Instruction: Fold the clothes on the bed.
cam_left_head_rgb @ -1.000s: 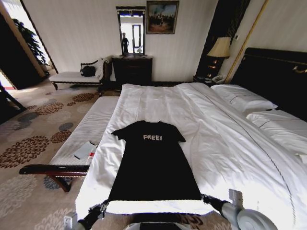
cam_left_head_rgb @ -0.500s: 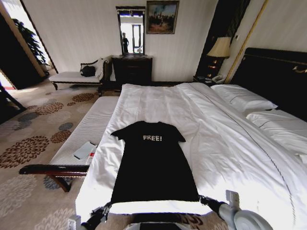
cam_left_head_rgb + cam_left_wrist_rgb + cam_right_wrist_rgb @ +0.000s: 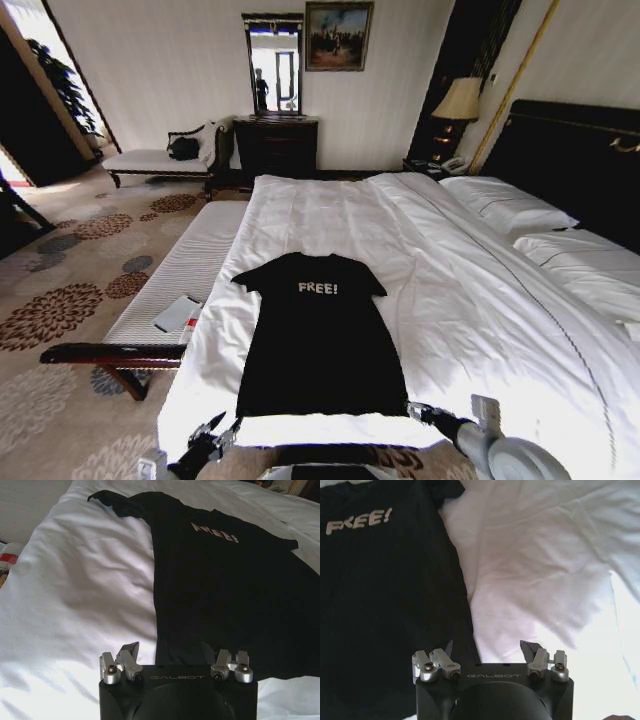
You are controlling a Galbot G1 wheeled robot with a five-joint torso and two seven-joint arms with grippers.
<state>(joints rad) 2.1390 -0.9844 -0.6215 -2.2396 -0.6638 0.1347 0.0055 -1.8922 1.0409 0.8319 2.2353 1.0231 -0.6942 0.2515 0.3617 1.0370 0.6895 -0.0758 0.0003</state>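
Observation:
The clothes are one black T-shirt (image 3: 320, 340) with white "FREE!" lettering, lying flat and face up on the white bed (image 3: 480, 300), hem toward me. My left gripper (image 3: 215, 432) is at the hem's left corner and my right gripper (image 3: 415, 409) at its right corner. In the left wrist view the left gripper (image 3: 168, 650) is open, one finger over the sheet, the other over the T-shirt (image 3: 220, 590). In the right wrist view the right gripper (image 3: 490, 647) is open astride the side edge of the T-shirt (image 3: 385, 590).
A long white-cushioned bench (image 3: 190, 270) runs along the bed's left side with a grey slab (image 3: 177, 313) on it. Pillows (image 3: 505, 205) and the dark headboard (image 3: 580, 150) are at the right. A dresser (image 3: 275, 145) stands at the far wall, with patterned carpet on the left.
The shirt's near hem has narrowed, its two corners drawing inward. Both grippers have shifted slightly inward with the corners, and the left one now sits a little higher.

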